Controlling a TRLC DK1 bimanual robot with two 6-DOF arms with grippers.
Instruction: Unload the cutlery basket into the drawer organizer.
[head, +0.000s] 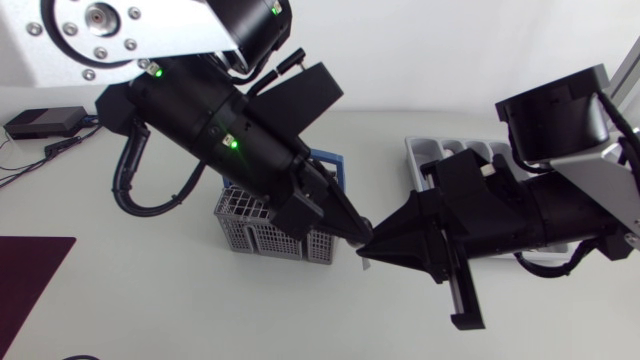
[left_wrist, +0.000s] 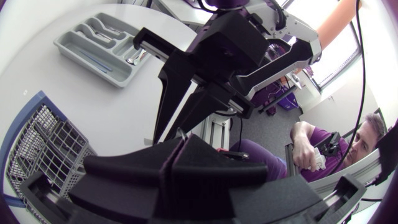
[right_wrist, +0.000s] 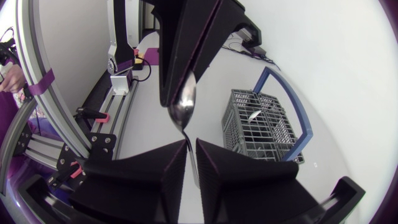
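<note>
The white table (head: 150, 310) carries everything. My left arm (head: 200, 110) and my right arm (head: 560, 215) meet tip to tip above its middle. The grey drawer organizer (head: 425, 155) lies partly under the right arm, and the cutlery basket (head: 245, 225) stands under the left one. The left gripper (head: 358, 230) is clamped on the bowl end of the spoon (right_wrist: 185, 104), which is in the air. The handle goes into the right gripper (head: 370, 250); whether this one pinches it I cannot tell.
</note>
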